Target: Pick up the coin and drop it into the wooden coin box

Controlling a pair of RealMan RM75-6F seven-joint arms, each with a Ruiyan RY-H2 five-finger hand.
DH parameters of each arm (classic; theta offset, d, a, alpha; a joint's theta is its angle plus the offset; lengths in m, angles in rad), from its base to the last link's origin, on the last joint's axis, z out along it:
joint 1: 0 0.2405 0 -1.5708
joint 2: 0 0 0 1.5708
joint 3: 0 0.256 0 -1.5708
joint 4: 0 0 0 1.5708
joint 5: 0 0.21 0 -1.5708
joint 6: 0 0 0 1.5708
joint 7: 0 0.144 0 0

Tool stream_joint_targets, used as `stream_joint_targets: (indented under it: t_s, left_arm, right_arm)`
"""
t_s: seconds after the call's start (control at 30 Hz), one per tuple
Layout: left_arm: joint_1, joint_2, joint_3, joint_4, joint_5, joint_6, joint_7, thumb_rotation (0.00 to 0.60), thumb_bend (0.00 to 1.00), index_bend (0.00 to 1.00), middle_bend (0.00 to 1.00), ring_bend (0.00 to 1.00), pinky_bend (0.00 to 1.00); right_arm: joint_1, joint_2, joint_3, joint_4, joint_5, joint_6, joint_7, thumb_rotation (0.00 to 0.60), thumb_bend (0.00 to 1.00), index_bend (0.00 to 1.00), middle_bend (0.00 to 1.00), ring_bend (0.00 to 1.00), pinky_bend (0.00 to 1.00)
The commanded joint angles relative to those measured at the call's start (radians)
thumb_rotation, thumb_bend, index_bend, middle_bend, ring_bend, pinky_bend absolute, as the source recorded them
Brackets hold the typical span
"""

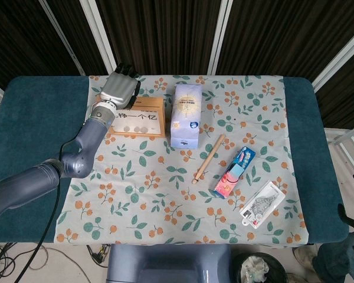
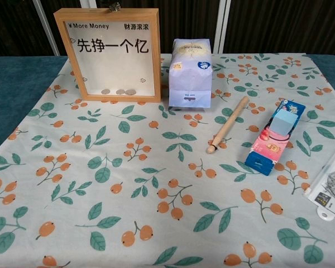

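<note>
1. A floral cloth with orange berries and green leaves [image 1: 165, 194] is covering the teal padded table [image 1: 35, 118]; dark slatted panels [image 1: 165, 29] are standing behind.
2. The upright glass-fronted wooden coin box [image 2: 114, 53] is sitting at the cloth's 10 o'clock, with small round coins [image 2: 119, 91] lying inside at its bottom.
3. The left hand [image 1: 119, 87] is hovering above the box's top edge, fingers curled downward; grip cannot be told.
4. The right hand is partly showing at the right edge.
</note>
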Motion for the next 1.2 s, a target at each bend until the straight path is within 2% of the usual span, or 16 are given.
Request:
stream_joint_targets:
  t_s: [0.03,0.97,1.07,1.2]
  left_arm:
    - [0.003,0.002,-0.003,-0.002,0.004,-0.001,-0.002,0.600,0.48,0.49,0.17,0.00,0.00]
    - [0.011,0.036,-0.002,-0.042,-0.018,-0.008,0.016,0.600,0.48,0.52,0.17,0.00,0.00]
    - [0.012,0.039,-0.002,-0.046,-0.018,-0.005,0.016,0.600,0.48,0.50,0.17,0.00,0.00]
    - [0.024,0.058,-0.022,-0.076,0.009,0.017,-0.010,0.600,0.46,0.42,0.16,0.00,0.00]
  right_arm:
    - [0.000,0.000,0.001,0.000,0.001,0.001,0.000,0.600,0.44,0.15,0.07,0.01,0.00]
    - [-0.001,-0.001,0.006,-0.006,0.018,0.005,-0.008,0.600,0.44,0.15,0.07,0.01,0.00]
    - [-0.001,-0.002,0.007,-0.008,0.019,0.008,-0.010,0.600,0.44,0.15,0.07,0.01,0.00]
    - [-0.001,-0.001,0.005,-0.006,0.014,0.006,-0.008,0.600,0.44,0.15,0.07,0.01,0.00]
